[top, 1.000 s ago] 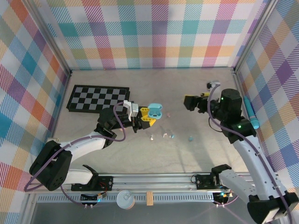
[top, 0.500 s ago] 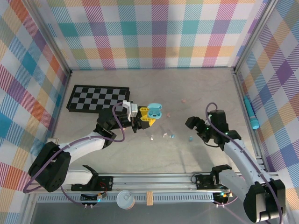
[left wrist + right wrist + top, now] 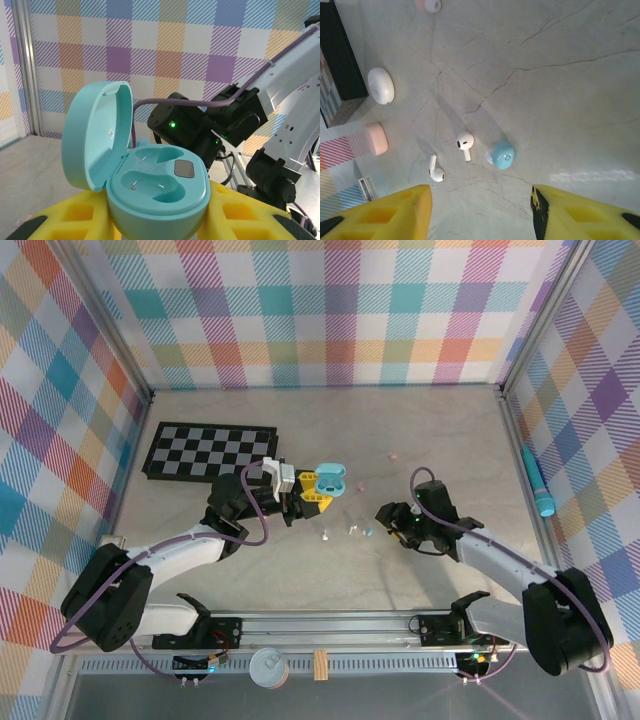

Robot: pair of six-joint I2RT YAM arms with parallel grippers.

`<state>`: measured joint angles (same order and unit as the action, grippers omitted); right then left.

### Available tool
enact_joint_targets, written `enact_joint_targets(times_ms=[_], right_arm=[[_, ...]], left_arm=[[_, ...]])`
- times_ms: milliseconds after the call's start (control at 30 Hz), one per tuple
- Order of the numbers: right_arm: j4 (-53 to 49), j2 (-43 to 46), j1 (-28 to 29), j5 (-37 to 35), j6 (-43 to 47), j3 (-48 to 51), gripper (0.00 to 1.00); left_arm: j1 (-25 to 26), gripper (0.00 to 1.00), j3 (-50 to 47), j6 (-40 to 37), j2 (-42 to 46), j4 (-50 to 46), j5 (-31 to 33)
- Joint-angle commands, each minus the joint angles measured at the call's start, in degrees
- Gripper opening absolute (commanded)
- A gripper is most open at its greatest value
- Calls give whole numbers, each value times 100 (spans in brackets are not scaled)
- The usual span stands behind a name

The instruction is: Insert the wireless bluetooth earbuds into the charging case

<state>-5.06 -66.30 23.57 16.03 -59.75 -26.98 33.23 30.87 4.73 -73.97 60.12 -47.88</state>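
On my left, beside the checkerboard mat (image 3: 208,451), my left gripper (image 3: 312,490) is clamped on the teal charging case (image 3: 159,192). The case sits between the yellow pads with its lid hinged open. Further right, two white earbuds (image 3: 465,144) and a light blue earbud (image 3: 502,154) lie close together on the table (image 3: 560,90). My right gripper (image 3: 480,210) hangs over them, its yellow fingers (image 3: 385,212) spread apart with nothing between them. The blue bud lies nearest the gap between them.
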Motion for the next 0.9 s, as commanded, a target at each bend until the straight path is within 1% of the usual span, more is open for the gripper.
enact_joint_targets(times_ms=[0,67,467,767,867], right_arm=[[608,-297,124,150,-312,18,51],[719,-467,180,139,-265,8,49],[1085,-1287,391,145,-168,-161,48],[1324,-1669,495,214,-231,-259,46],[1366,-1728,506,266,-226,-307,44]], left_arm=[[-1,29,-39,-45,41,310,2],[-1,29,-37,-51,39,291,5],[-1,29,-37,-95,107,170,-19],[-1,29,-20,-249,200,-71,-12],[-1,29,-11,-242,206,-72,-18]])
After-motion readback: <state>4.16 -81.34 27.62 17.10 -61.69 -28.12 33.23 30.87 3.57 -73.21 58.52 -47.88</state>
